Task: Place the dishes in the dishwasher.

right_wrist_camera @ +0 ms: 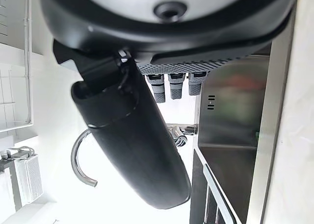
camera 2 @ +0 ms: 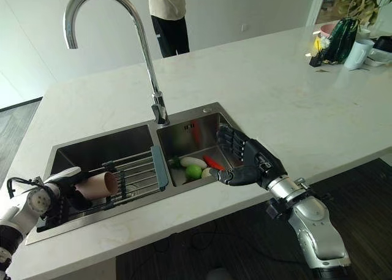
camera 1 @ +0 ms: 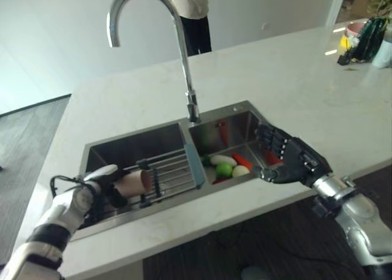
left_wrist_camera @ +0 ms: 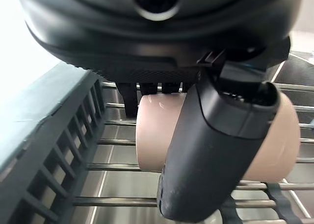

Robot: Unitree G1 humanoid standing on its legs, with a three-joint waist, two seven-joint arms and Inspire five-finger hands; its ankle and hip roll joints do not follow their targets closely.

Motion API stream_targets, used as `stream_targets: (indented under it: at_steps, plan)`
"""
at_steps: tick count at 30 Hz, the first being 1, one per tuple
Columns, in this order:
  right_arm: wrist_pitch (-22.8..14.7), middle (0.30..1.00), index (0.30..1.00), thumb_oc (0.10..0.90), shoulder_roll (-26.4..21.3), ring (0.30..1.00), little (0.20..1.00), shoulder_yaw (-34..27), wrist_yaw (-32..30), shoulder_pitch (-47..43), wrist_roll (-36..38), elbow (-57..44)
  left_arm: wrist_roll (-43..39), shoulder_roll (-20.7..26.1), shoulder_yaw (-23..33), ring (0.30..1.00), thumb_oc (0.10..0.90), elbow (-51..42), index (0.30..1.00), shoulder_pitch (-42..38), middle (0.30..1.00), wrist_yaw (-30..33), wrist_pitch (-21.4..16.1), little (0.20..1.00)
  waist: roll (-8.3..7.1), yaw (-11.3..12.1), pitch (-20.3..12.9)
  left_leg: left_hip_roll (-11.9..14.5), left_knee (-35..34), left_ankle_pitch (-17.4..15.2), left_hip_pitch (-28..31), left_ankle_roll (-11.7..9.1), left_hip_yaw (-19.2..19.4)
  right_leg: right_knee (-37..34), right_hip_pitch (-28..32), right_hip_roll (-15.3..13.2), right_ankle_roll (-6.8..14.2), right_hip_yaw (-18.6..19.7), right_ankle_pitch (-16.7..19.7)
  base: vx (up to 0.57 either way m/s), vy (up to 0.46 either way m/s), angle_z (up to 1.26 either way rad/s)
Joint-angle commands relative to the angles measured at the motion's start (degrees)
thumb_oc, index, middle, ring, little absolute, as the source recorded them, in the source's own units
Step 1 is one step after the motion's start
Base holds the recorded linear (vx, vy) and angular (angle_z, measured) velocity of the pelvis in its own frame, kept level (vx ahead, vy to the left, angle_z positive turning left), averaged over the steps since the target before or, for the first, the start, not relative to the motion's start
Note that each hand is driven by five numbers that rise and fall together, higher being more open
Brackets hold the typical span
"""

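Left robot hand curled round beige cup over wire rack in sink's left basin. Right robot hand open, empty, over right basin.

1. One beige cup is seen, lying on its side.
2. One wire rack is counted.
3. Two sink basins are seen under one tap.
4. Several vegetables are piled together (an exact count cannot be made).
5. One person is seen.
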Motion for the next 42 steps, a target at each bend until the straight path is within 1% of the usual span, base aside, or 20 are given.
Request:
stream_targets:
  at_steps: [1, 4, 7, 10, 11, 14, 16, 20, 22, 24, 25, 27, 28, 30, 33, 34, 37, 39, 40, 42]
  plan:
    - [-4.9, 0.9, 0.9, 0.8, -0.2, 0.9, 0.9, -3.1, 0.0, -5.6, 2.8, -5.3, 4.5, 0.7, 0.9, 0.3, 0.4, 1.5, 0.3, -4.7, 0.3, -1.0, 2.2, 0.3, -0.1, 0.2, -1.9, 1.4, 7.4, -5.7, -2.2, 1.3, -2.3, 0.3, 3.0, -1.6, 4.8, -0.2, -1.8, -0.01, 0.0, -0.06]
    - [-4.8, 0.9, 0.9, 0.8, -0.3, 0.9, 0.9, -3.3, -0.1, -5.4, 2.9, -5.5, 2.5, 0.7, 1.9, 0.3, 0.4, 1.8, 0.3, -4.4, 0.3, 1.6, 1.6, 0.3, -0.21, 0.2, -1.8, 1.4, 7.4, -5.7, -2.1, 1.3, -2.3, 0.3, 3.0, -1.5, 4.8, -0.1, -1.8, 0.0, 0.001, -0.01]
    - [-4.9, 0.9, 0.9, 0.8, 0.0, 0.9, 0.9, -3.8, 0.3, -5.0, 3.0, -5.6, -1.6, 0.3, 3.7, 0.3, 0.4, 0.8, 0.3, -4.1, 0.3, 6.2, -0.8, 0.3, -0.38, 0.3, -1.7, 1.4, 7.4, -5.7, -2.0, 1.3, -2.2, 0.3, 3.1, -1.6, 4.8, -0.2, -1.9, 0.0, 0.0, 0.0]
    - [-5.2, 0.9, 0.9, 0.8, 0.7, 0.9, 0.9, -4.2, 0.6, -4.5, 2.2, -5.3, -4.8, 0.0, 5.8, 0.3, 0.4, -2.5, 0.3, -3.4, 0.3, 9.6, -2.8, 0.3, -0.64, 0.8, -1.7, 1.3, 7.4, -5.8, -2.1, 1.3, -2.5, 0.3, 3.2, -1.8, 4.8, -0.5, -1.9, 0.0, 0.0, 0.0]
    - [-5.4, 0.9, 0.9, 0.8, 0.8, 0.9, 0.9, -4.4, 0.4, -4.4, 2.2, -5.2, -4.9, 0.2, 6.3, 0.3, 0.4, -4.2, 0.3, -3.2, 0.3, 12.0, -4.9, 0.3, -0.76, 1.1, -1.7, 1.2, 7.4, -5.8, -2.2, 1.3, -2.7, 0.3, 3.3, -1.9, 4.8, -0.7, -2.0, 0.0, 0.0, 0.0]
    - [-5.8, 0.9, 0.9, 0.8, 1.1, 0.9, 0.9, -5.0, 0.2, -3.9, 2.2, -5.1, -5.5, 1.1, 8.0, 0.3, 0.4, -8.8, 0.3, -1.9, 0.3, 15.5, -7.0, 0.3, -1.1, 1.6, -1.7, 1.1, 7.4, -5.9, -2.3, 1.3, -3.0, 0.3, 3.4, -2.1, 4.8, -0.9, -2.0, 0.0, 0.0, 0.0]
    - [-6.1, 0.9, 0.9, 0.8, 1.6, 0.9, 0.9, -5.7, -0.4, -3.4, 1.9, -5.1, -6.2, 1.6, 11.1, 0.3, 0.4, -13.2, 0.3, 0.1, 0.3, 18.0, -9.0, 0.3, -1.39, 2.3, -1.8, 1.1, 7.4, -5.9, -2.4, 1.2, -3.7, 0.3, 3.4, -2.3, 4.7, -1.2, -2.1, 0.01, -0.022, 0.03]
    - [-5.7, 0.9, 0.9, 0.8, 2.6, 0.9, 0.9, -6.6, -0.5, -3.0, 1.0, -5.5, -8.7, 1.6, 17.5, 0.3, 0.4, -20.5, 0.3, 3.4, 0.3, 21.0, -10.1, 0.3, -1.76, 3.5, -1.9, 1.0, 7.4, -5.9, -2.6, 1.1, -4.5, 0.3, 3.7, -2.6, 4.6, -1.9, -2.3, 0.0, -0.015, 0.08]
    - [-5.6, 0.9, 0.9, 0.8, 3.3, 0.9, 0.9, -7.0, -1.0, -2.7, 0.4, -6.1, -11.0, 1.5, 21.5, 0.3, 0.4, -24.3, 0.3, 5.5, 0.3, 23.9, -11.4, 0.3, -2.01, 4.3, -2.0, 1.0, 7.4, -5.9, -2.7, 1.0, -5.0, 0.3, 3.9, -2.9, 4.5, -2.4, -2.5, 0.0, -0.025, 0.06]
    - [-5.7, 0.9, 0.9, 0.8, 3.7, 0.9, 0.9, -7.3, -1.3, -2.4, 0.3, -6.5, -11.7, 1.4, 24.2, 0.3, 0.4, -26.7, 0.3, 7.2, 0.3, 26.3, -12.4, 0.3, -2.15, 4.7, -2.0, 1.0, 7.4, -5.8, -2.8, 0.9, -5.3, 0.3, 4.0, -3.1, 4.4, -2.8, -2.6, 0.0, -0.033, 0.09]
    - [-5.8, 0.9, 0.9, 0.8, 4.2, 0.9, 0.9, -7.6, -2.0, -2.2, 0.2, -7.2, -12.2, 1.4, 26.5, 0.3, 0.4, -29.2, 0.3, 8.6, 0.3, 29.6, -14.3, 0.3, -2.3, 5.2, -2.0, 1.0, 7.4, -5.8, -2.9, 0.9, -5.7, 0.3, 4.1, -3.2, 4.4, -3.1, -2.7, 0.0, -0.036, 0.19]
    - [-5.9, 0.9, 0.9, 0.8, 4.6, 0.9, 0.9, -7.9, -2.3, -1.9, 0.2, -7.7, -12.2, 1.2, 28.7, 0.3, 0.4, -31.9, 0.3, 10.2, 0.3, 31.7, -15.2, 0.3, -2.41, 5.6, -2.0, 1.0, 7.4, -5.8, -3.0, 0.8, -6.0, 0.3, 4.2, -3.3, 4.3, -3.4, -2.8, 0.0, -0.051, 0.23]
    - [-6.0, 0.9, 0.9, 0.8, 5.3, 0.9, 0.9, -8.6, -2.4, -1.3, 0.0, -8.4, -13.0, 0.3, 31.7, 0.3, 0.4, -35.1, 0.3, 12.4, 0.3, 33.6, -16.7, 0.3, -2.62, 6.2, -2.1, 0.9, 7.4, -5.8, -3.2, 0.8, -6.5, 0.3, 4.4, -3.4, 4.2, -3.8, -2.9, 0.01, -0.076, 0.14]
    - [-6.9, 0.9, 0.9, 0.8, 6.1, 0.9, 0.9, -9.0, -3.6, -0.9, -0.2, -9.2, -14.4, -1.6, 33.9, 0.3, 0.4, -38.9, 0.3, 14.5, 0.3, 34.8, -17.6, 0.3, -2.92, 6.8, -2.2, 1.0, 7.4, -5.7, -3.3, 0.6, -7.0, 0.3, 4.5, -3.5, 4.1, -4.3, -3.1, 0.0, -0.099, 0.19]
    - [-8.7, 0.9, 0.9, 0.8, 9.4, 0.9, 0.9, -10.0, -6.0, 0.2, -0.9, -11.2, -10.2, -7.4, 37.5, 0.3, 0.4, -48.0, 0.3, 20.4, 0.3, 36.3, -18.7, 0.3, -3.56, 8.2, -2.1, 1.2, 7.4, -5.5, -3.7, 0.4, -8.2, 0.3, 4.7, -3.5, 3.7, -5.3, -3.4, 0.0, -0.133, 0.26]
    - [-9.2, 0.9, 0.9, 0.8, 10.0, 0.9, 0.9, -10.1, -6.4, 0.6, -1.1, -11.6, -9.5, -8.6, 38.2, 0.3, 0.4, -49.4, 0.3, 21.9, 0.3, 36.6, -19.0, 0.3, -3.67, 8.5, -2.1, 1.3, 7.4, -5.5, -3.7, 0.3, -8.4, 0.3, 4.8, -3.4, 3.5, -5.4, -3.4, 0.0, -0.121, 0.26]
    - [-11.6, 0.9, 0.9, 0.8, 10.8, 0.9, 0.9, -11.0, -7.4, 1.6, -1.0, -12.7, -10.0, -11.7, 39.9, 0.3, 0.4, -52.8, 0.3, 25.9, 0.3, 37.0, -18.6, 0.3, -4.03, 9.6, -1.9, 1.6, 7.4, -5.0, -4.1, -0.1, -9.4, 0.3, 4.9, -3.0, 3.1, -6.1, -3.7, -0.01, -0.117, 0.25]
    - [-13.4, 0.9, 0.9, 0.8, 11.0, 0.9, 0.9, -11.7, -8.6, 2.2, -1.5, -13.1, -12.5, -13.2, 40.1, 0.3, 0.4, -54.0, 0.3, 27.5, 0.3, 37.0, -18.5, 0.3, -4.19, 10.4, -1.7, 2.1, 7.4, -4.3, -4.4, -0.6, -9.9, 0.3, 5.0, -2.9, 2.9, -6.7, -3.8, -0.03, -0.126, 0.12]
    - [-14.2, 0.9, 0.9, 0.8, 11.0, 0.9, 0.9, -12.1, -9.6, 2.5, -2.1, -13.4, -15.0, -14.9, 40.1, 0.3, 0.4, -55.4, 0.3, 28.3, 0.3, 36.4, -18.5, 0.3, -4.28, 11.0, -1.5, 2.4, 7.4, -3.7, -4.7, -1.0, -10.5, 0.3, 5.1, -2.8, 2.6, -7.3, -3.9, -0.02, -0.152, 0.14]
    - [-15.6, 0.9, 0.9, 0.8, 11.5, 0.9, 0.9, -11.9, -10.9, 2.9, -2.1, -13.6, -16.0, -18.2, 39.7, 0.3, 0.4, -57.2, 0.3, 29.7, 0.3, 36.5, -19.3, 0.3, -4.55, 12.4, -1.0, 2.8, 7.4, -2.7, -5.1, -1.6, -11.6, 0.3, 5.3, -2.7, 2.3, -8.3, -4.0, 0.0, -0.148, 0.21]
